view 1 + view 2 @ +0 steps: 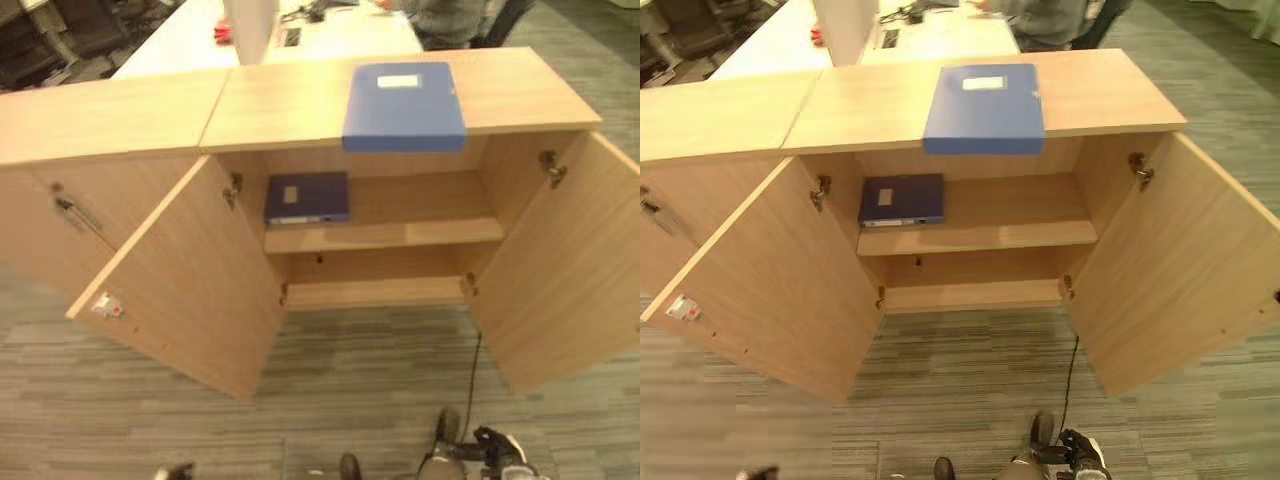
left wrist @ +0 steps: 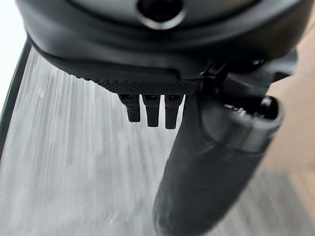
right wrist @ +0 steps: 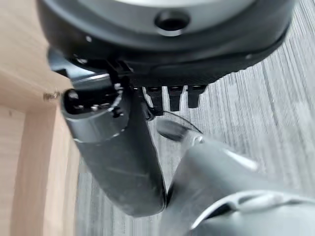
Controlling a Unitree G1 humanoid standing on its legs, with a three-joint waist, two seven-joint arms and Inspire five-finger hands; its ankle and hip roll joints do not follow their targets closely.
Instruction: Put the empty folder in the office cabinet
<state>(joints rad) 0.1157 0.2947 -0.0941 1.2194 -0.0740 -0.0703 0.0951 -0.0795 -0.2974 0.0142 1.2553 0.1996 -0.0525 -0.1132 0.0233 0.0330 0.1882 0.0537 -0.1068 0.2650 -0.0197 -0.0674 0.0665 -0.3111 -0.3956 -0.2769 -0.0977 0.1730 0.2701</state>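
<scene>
Blue box folder (image 1: 404, 106) lies flat on top of the office cabinet (image 1: 530, 95), white label facing up, its front edge just overhanging the open compartment. Cabinet is light wood, both doors swung wide open, two shelves inside. A darker blue folder (image 1: 307, 197) lies flat at the upper shelf's left end.

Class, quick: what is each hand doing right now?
Left hand: open, holding nothing.
Right hand: open, holding nothing.
</scene>
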